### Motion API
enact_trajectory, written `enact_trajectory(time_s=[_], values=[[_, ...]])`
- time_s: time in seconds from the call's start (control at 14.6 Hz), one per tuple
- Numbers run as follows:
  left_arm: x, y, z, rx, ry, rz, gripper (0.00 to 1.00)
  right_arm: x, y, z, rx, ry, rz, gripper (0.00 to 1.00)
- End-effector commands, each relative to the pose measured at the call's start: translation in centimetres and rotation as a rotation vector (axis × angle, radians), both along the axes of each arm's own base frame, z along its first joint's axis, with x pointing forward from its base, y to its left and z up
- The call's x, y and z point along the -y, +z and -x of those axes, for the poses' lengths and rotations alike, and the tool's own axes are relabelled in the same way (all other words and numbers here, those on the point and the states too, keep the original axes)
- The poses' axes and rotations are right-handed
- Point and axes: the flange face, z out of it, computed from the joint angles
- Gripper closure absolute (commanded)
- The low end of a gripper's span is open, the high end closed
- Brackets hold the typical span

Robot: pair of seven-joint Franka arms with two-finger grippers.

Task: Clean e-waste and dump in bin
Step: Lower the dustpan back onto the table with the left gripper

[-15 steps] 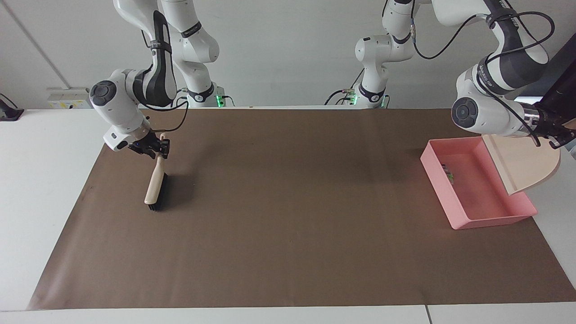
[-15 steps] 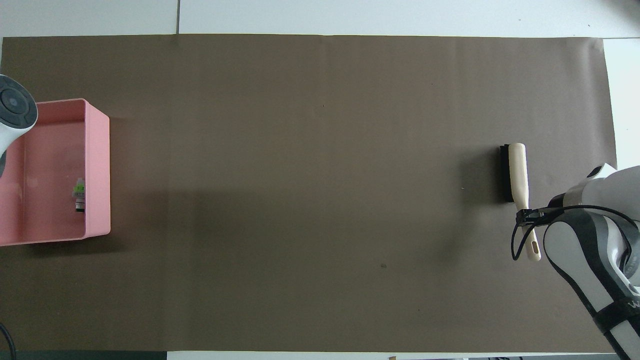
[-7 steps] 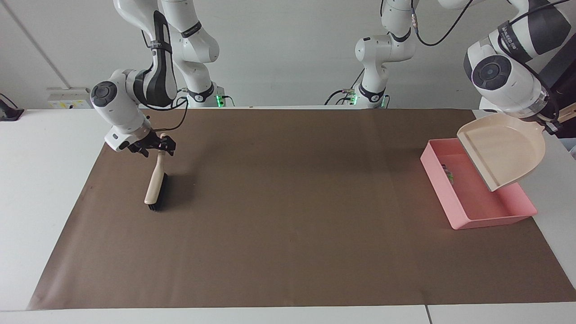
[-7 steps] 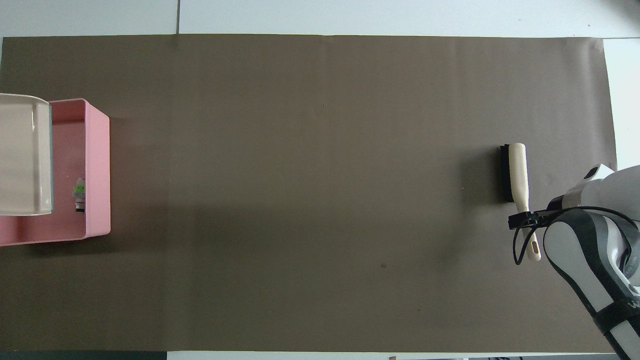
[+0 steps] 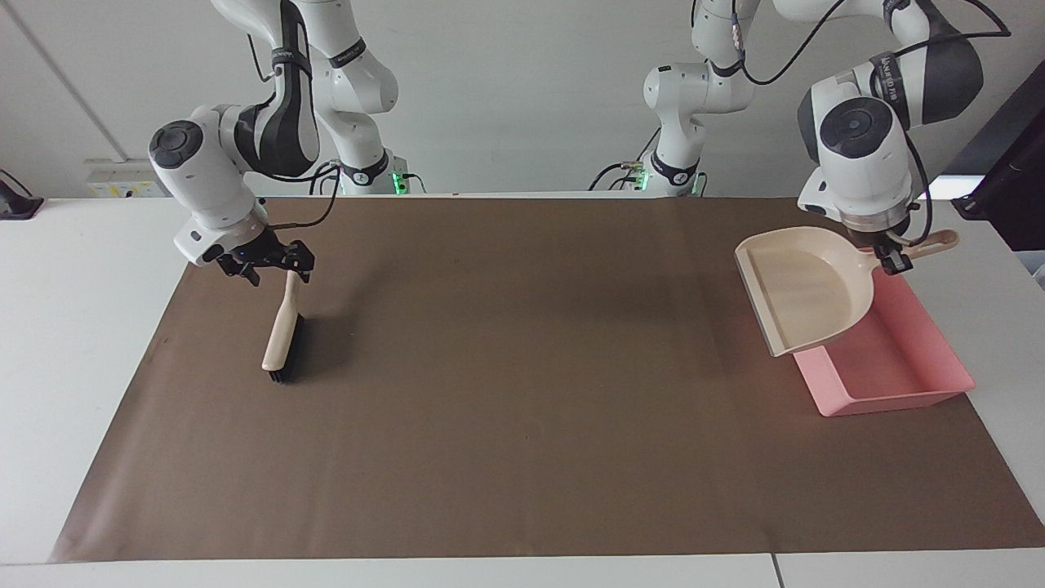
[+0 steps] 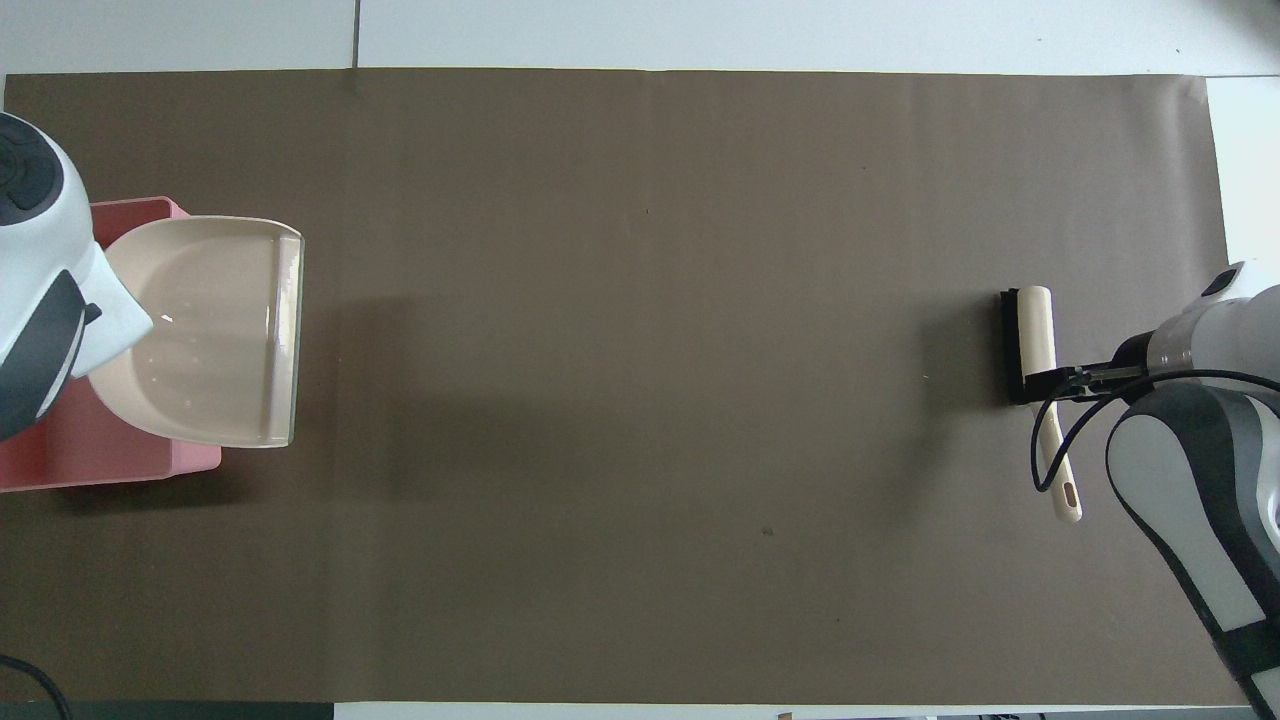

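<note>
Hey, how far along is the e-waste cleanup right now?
Sweeping looks done: no e-waste shows on the mat, and the brush lies there, right hand open above its handle. In hand: the left hand holds the empty dustpan over the bin. Left: probably setting the dustpan down.

Both views are bright and evenly lit from above, and sharp from edge to edge. Soft, diffuse shadows lie on the brown mat: a broad one beside the dustpan, a darker, tighter one by the brush. The dustpan's inner face carries a small glint in the overhead view. Straight lines stay straight at the edges
</note>
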Motion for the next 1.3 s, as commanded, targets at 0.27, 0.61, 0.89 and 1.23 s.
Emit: enact_trajectory(time_s=[0.27, 0.61, 0.89, 1.23], values=[[9.8, -9.1, 3.4, 0.052, -0.043, 0.116, 0.99, 0.1, 11.4, -4.0, 0.14, -0.023, 0.022, 0.01], [12.3, -13.8, 3.9, 0.013, -0.029, 0.126, 1.0, 1.8, 21.2, -3.7, 0.122, -0.136, 0.035, 0.01], [14.5, -16.3, 4.4, 0.025, -0.019, 0.138, 0.99, 2.5, 23.6, -3.4, 0.086, -0.191, 0.037, 0.01], [14.6, -15.5, 4.9, 0.041, 0.017, 0.142, 0.37, 2.4, 23.0, -2.3, 0.028, -0.21, 0.021, 0.01]])
